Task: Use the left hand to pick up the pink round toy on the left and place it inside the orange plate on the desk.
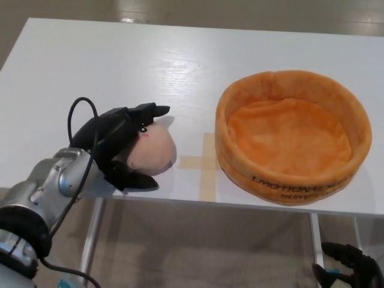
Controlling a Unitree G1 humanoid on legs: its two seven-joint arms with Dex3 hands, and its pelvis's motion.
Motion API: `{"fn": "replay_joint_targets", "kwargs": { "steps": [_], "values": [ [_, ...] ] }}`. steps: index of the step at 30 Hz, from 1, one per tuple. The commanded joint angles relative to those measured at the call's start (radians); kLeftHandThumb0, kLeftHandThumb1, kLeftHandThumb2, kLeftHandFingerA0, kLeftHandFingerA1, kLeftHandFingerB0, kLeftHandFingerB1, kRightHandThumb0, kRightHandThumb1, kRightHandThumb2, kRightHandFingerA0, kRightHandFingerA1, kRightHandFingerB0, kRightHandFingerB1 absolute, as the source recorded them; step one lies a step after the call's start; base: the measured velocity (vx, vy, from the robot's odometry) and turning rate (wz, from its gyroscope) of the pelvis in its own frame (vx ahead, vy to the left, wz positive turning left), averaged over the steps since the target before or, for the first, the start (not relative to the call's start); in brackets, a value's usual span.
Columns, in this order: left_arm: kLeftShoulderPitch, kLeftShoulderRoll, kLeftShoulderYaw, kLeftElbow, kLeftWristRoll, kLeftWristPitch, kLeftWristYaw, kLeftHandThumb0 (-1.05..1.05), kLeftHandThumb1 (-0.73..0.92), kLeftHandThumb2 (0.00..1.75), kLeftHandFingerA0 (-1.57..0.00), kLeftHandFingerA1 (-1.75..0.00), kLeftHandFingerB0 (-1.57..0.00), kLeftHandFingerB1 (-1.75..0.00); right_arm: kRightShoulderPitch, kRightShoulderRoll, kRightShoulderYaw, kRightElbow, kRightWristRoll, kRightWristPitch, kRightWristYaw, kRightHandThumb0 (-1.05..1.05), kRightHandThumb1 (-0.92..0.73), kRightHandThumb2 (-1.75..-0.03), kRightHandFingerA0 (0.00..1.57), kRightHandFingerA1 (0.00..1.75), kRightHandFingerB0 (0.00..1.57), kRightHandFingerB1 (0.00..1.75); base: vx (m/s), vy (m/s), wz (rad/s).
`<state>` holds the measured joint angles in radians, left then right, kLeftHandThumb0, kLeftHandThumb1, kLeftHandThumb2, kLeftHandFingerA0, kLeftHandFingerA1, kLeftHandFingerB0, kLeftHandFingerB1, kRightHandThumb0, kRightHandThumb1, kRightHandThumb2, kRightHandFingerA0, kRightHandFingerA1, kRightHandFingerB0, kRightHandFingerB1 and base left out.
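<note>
So far: left robot hand (123,144) clenched around the round pink plush toy (153,151), toy resting on white counter (90,72). Lift and transfer to empty orange plush plate (291,90) remain.

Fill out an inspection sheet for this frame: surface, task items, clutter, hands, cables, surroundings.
Surface: white desk, tan tape cross near the front edge.
Task items: pink round toy left of the cross; orange plate on the right, nothing in it.
Clutter: nothing seen.
Hands: left hand wrapped around the toy, fingers on top, thumb below; right hand low beneath the desk edge, holding nothing.
Cables: black cable looping over the left wrist.
Surroundings: pale floor, desk legs.
</note>
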<state>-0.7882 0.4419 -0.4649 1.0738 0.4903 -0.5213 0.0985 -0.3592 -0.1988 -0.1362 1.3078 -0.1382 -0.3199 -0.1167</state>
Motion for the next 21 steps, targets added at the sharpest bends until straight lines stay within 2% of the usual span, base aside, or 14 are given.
{"fn": "replay_joint_targets", "kwargs": {
  "steps": [1, 2, 3, 4, 5, 6, 12, 13, 14, 19, 21],
  "values": [
    [0.020, -0.018, 0.014, 0.033, 0.004, -0.042, -0.017, -0.27, 0.70, 0.61, -0.77, -0.46, -0.49, -0.35, 0.015, 0.001, -0.005, 0.007, 0.018, 0.014, 0.016, -0.40, -0.63, -0.59, 0.41, 0.55, 0.44, 0.44, 0.00, 0.000, 0.00],
    [0.020, -0.020, 0.020, 0.037, -0.004, -0.044, -0.027, -0.27, 0.70, 0.61, -0.77, -0.46, -0.49, -0.35, 0.015, 0.001, -0.006, 0.007, 0.019, 0.013, 0.017, -0.40, -0.63, -0.59, 0.41, 0.55, 0.44, 0.44, 0.00, 0.000, 0.00],
    [0.023, -0.027, 0.037, 0.042, -0.019, -0.053, -0.029, -0.23, 0.81, 0.64, -1.04, -0.66, -0.74, -0.44, 0.015, 0.002, -0.008, 0.007, 0.020, 0.013, 0.012, -0.40, -0.62, -0.58, 0.43, 0.57, 0.47, 0.45, 0.00, 0.000, 0.00],
    [0.023, -0.029, 0.043, 0.043, -0.023, -0.056, -0.030, -0.23, 0.81, 0.64, -1.04, -0.66, -0.74, -0.44, 0.015, 0.002, -0.009, 0.007, 0.020, 0.013, 0.011, -0.40, -0.62, -0.58, 0.43, 0.57, 0.47, 0.45, 0.00, 0.000, 0.00],
    [0.024, -0.031, 0.049, 0.042, -0.014, -0.058, 0.003, -0.19, 0.82, 0.66, -1.09, -0.96, -0.86, -0.54, 0.014, 0.001, -0.003, 0.006, 0.013, 0.012, 0.006, -0.41, -0.63, -0.59, 0.41, 0.57, 0.47, 0.45, 0.00, 0.000, 0.00],
    [0.023, -0.030, 0.054, 0.037, -0.005, -0.055, 0.028, -0.20, 0.81, 0.68, -1.04, -1.08, -0.83, -0.63, 0.013, 0.001, -0.005, 0.006, 0.015, 0.013, 0.004, -0.40, -0.62, -0.58, 0.43, 0.58, 0.47, 0.45, 0.00, 0.000, 0.00],
    [0.018, -0.027, 0.073, 0.027, 0.001, -0.077, 0.073, -0.20, 0.80, 0.71, -0.99, -1.23, -0.82, -0.76, 0.011, 0.000, -0.006, 0.006, 0.016, 0.011, 0.008, -0.41, -0.63, -0.60, 0.41, 0.59, 0.47, 0.47, 0.00, 0.000, 0.00],
    [0.018, -0.027, 0.074, 0.027, 0.001, -0.079, 0.076, -0.20, 0.80, 0.71, -0.99, -1.23, -0.82, -0.76, 0.012, 0.000, -0.005, 0.006, 0.015, 0.011, 0.007, -0.41, -0.63, -0.60, 0.41, 0.59, 0.47, 0.47, 0.00, 0.000, 0.00],
    [0.013, -0.023, 0.078, 0.020, 0.005, -0.086, 0.095, -0.19, 0.80, 0.70, -0.97, -1.31, -0.81, -0.75, 0.010, 0.001, -0.009, 0.006, 0.019, 0.016, 0.009, -0.39, -0.63, -0.59, 0.42, 0.58, 0.47, 0.45, 0.00, 0.000, 0.00],
    [-0.007, -0.013, 0.104, -0.011, -0.011, -0.094, 0.094, -0.17, 0.78, 0.70, -0.96, -1.34, -0.84, -0.73, 0.009, -0.001, -0.006, 0.005, 0.014, 0.017, 0.008, -0.40, -0.63, -0.58, 0.46, 0.58, 0.47, 0.45, 0.00, 0.000, 0.00],
    [-0.019, -0.007, 0.119, -0.033, -0.019, -0.115, 0.102, -0.18, 0.76, 0.73, -0.94, -1.40, -0.84, -0.75, 0.009, 0.000, -0.007, 0.006, 0.015, 0.016, 0.006, -0.40, -0.62, -0.58, 0.44, 0.59, 0.49, 0.46, 0.00, 0.000, 0.00]
  ]
}}
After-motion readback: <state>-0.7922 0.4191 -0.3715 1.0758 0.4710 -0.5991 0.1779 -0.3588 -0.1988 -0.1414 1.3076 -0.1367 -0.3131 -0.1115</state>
